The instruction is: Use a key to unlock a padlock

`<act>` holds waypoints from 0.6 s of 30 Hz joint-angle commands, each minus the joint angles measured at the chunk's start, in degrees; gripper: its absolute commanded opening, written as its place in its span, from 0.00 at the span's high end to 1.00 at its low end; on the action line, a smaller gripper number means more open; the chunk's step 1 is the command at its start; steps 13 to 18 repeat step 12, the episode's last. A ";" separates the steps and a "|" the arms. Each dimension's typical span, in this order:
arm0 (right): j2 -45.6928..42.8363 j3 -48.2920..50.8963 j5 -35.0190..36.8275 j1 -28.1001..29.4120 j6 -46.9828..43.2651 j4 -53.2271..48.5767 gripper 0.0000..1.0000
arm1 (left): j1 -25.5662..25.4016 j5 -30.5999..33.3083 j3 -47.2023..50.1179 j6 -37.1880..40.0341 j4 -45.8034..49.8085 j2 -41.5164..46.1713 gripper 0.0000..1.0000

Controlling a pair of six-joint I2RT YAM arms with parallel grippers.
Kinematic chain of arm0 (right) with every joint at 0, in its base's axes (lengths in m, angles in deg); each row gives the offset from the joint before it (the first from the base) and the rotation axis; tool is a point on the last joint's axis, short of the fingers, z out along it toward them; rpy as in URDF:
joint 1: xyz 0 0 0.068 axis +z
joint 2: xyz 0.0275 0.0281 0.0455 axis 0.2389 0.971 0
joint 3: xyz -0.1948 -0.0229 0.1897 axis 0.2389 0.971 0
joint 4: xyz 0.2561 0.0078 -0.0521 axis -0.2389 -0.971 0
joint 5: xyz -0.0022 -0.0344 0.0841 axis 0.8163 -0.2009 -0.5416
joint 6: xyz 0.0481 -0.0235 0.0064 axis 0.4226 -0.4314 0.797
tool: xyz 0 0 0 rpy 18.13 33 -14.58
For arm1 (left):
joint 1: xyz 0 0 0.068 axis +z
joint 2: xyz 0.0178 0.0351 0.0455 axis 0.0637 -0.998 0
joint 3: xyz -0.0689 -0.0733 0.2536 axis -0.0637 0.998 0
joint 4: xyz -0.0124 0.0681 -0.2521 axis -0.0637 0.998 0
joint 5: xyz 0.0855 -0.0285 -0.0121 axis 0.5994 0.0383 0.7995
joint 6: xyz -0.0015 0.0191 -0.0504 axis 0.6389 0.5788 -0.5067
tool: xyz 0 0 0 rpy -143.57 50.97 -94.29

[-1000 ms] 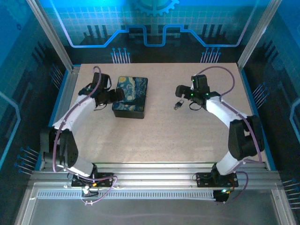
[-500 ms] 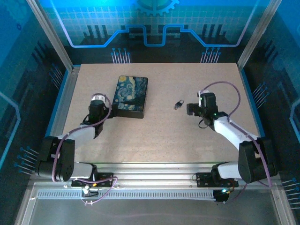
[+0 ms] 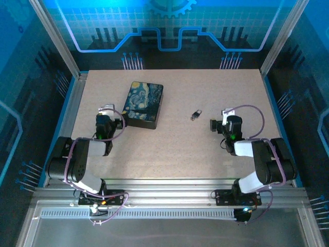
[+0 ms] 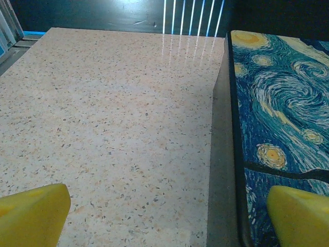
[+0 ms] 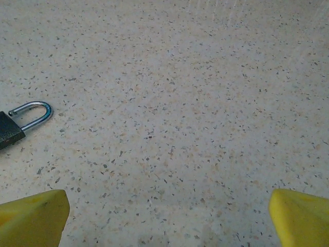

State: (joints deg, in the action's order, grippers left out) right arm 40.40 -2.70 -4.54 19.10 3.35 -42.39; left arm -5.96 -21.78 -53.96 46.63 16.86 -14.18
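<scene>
Top view
left hand (image 3: 108, 114): low over the desk (image 3: 205, 149), at the near-left corner of the tin (image 3: 144, 104), arm folded back close to its base
right hand (image 3: 218, 122): low over the desk on the right side, arm folded back as well
padlock (image 3: 196, 114): lying flat on the desk, mid-right, just left of and a bit beyond the right hand, not touching it, well apart from the tin
tin: dark-blue swirl-painted box, flat on the desk, left of centre, slightly skewed
hand gaps: too small to judge from up here

Left wrist view
left hand (image 4: 164, 221): apart, yellow fingertips (image 4: 31, 213) wide at the two bottom corners, nothing between them but desk and tin edge
tin (image 4: 277, 128): fills the right side, lid up, its left wall running between the fingers nearer the right one
desk (image 4: 113, 118): bare speckled top on the left

Right wrist view
right hand (image 5: 167, 221): apart, yellow fingertips (image 5: 31, 218) wide at the bottom corners, holding nothing
padlock (image 5: 15, 123): at the left edge, lying flat, dark body cut off by the frame, silvery shackle (image 5: 33, 113) pointing right; ahead of the left finger, not touching it
desk (image 5: 180, 103): speckled top under the hand
</scene>
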 commanded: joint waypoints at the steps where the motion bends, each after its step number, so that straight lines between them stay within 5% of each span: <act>1: -0.45 -0.47 -1.25 -0.93 -0.35 4.84 0.00 | 0.28 -0.91 0.55 1.42 -1.10 -0.65 0.01; 18: -0.28 -0.35 -1.25 -0.96 -0.33 5.30 0.00 | 1.43 -5.18 -0.01 1.42 0.05 -0.58 0.01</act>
